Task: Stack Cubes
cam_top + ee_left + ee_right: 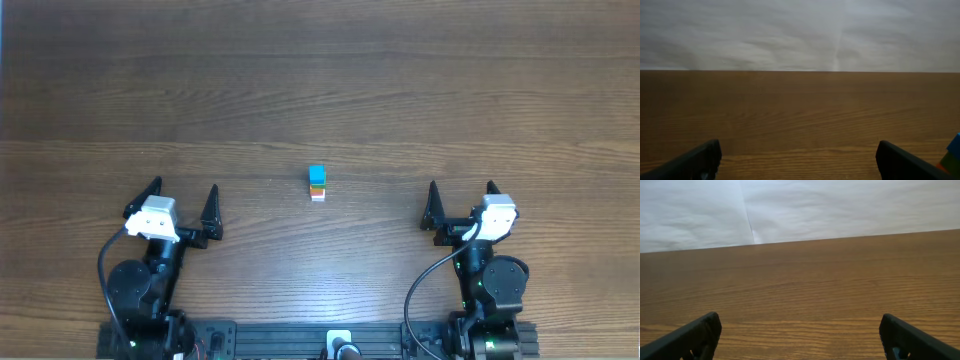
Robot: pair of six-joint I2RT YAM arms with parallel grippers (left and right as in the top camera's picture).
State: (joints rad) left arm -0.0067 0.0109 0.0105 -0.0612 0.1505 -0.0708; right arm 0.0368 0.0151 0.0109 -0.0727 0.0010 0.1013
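Black fingers (700,160) spread wide apart: my left end effector (183,192) grips nothing and sits at the near left of the counter (320,80). My right end effector (461,192) mirrors it at the near right, its fingers equally far apart and also gripping nothing. Between the 2, slightly farther out on the counter, stands the stack of cubes (317,185), well apart from both end effectors. A blue cube (317,174) is on top. Beneath it I see orange and white layers, too small to count. In my left wrist view the stack's edge shows beyond 1 finger, blue over orange. The counter is brown wood grain, with a pale sheet (800,30) behind its far edge.
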